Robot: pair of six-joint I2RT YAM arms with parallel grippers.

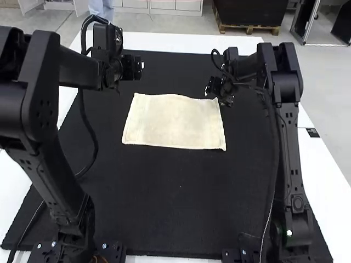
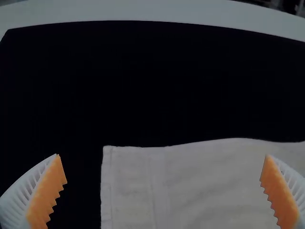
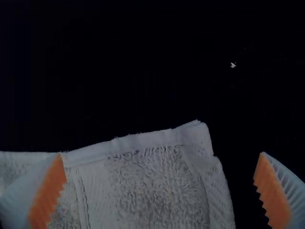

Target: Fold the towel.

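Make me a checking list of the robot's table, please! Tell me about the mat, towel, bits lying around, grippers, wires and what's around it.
Surface: black mat on a white table.
Job's things: towel lying flat; number of layers unclear.
Clutter: tiny pale speck on the mat.
Grippers: left and right both open, near the towel's far corners.
Cables: black loop beside the left arm, apart from the towel.
Surroundings: small dark patch on the table, right of the mat.

Blk arms (image 1: 292,159), blk cables (image 1: 96,143); wht ribbed jaws, orng pads (image 2: 47,193).
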